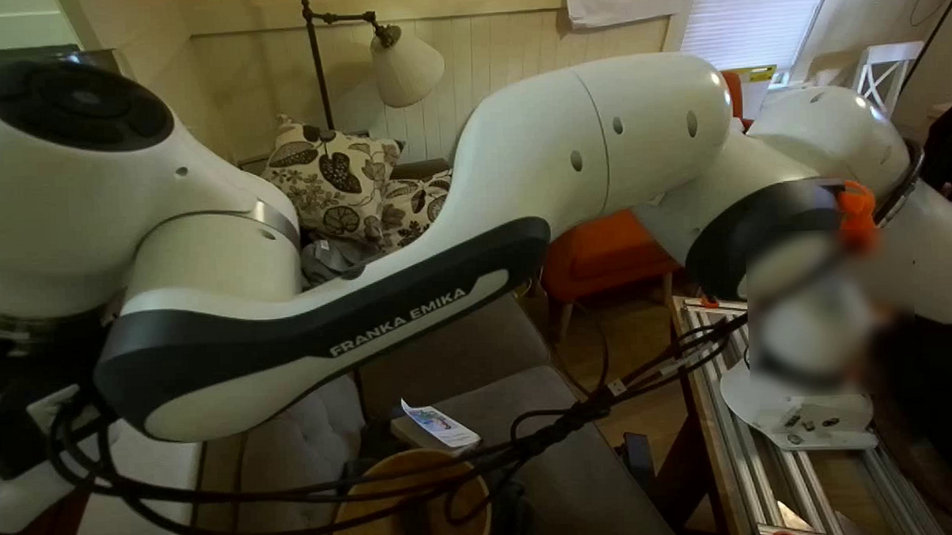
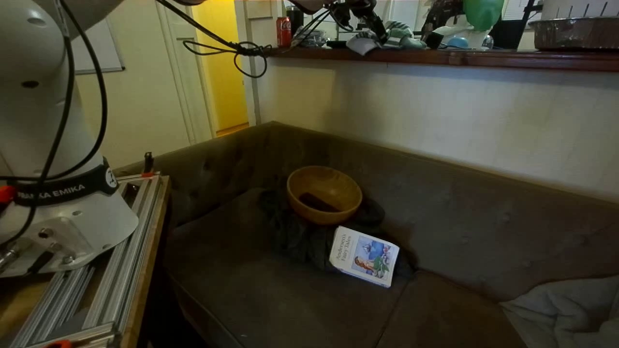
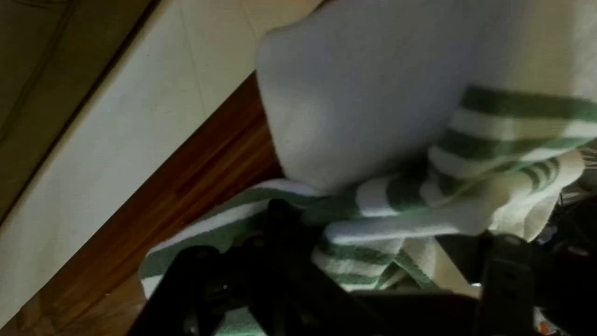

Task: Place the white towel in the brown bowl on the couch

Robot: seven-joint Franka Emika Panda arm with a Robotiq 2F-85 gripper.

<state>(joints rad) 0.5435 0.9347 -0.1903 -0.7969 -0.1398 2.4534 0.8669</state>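
The couch (image 2: 261,295), brownish grey with a tufted back, is the largest thing around me and shows in both exterior views. My white arm (image 1: 661,134) stretches across an exterior view, and its far end is over the dark red wooden ledge (image 2: 474,57) that runs above the couch back. An orange chair (image 1: 602,251) shows below the arm, and a lamp (image 1: 408,68) with a pale shade shows above a leaf-print pillow (image 1: 334,169). On the couch seat a dark cloth (image 2: 300,241) lies bunched. The white towel (image 3: 401,112), banded with green stripes, is up on the ledge, crumpled, with a plain pale corner lapping over the front edge. Down on the couch, the brown bowl (image 2: 333,186) sits open side up on the dark cloth; there is a dark shape (image 2: 316,202) inside it that I cannot make out. My gripper (image 3: 394,228) is at the towel with its two fingers spread apart, striped folds showing in the gap; whether either finger touches the fabric I cannot tell. Just beside the bowl, the book (image 2: 365,256) lies cover up, titled Andersen's Fairy Tales. Smallest is a red can (image 2: 284,32), upright on the ledge, off to one side of the towel.
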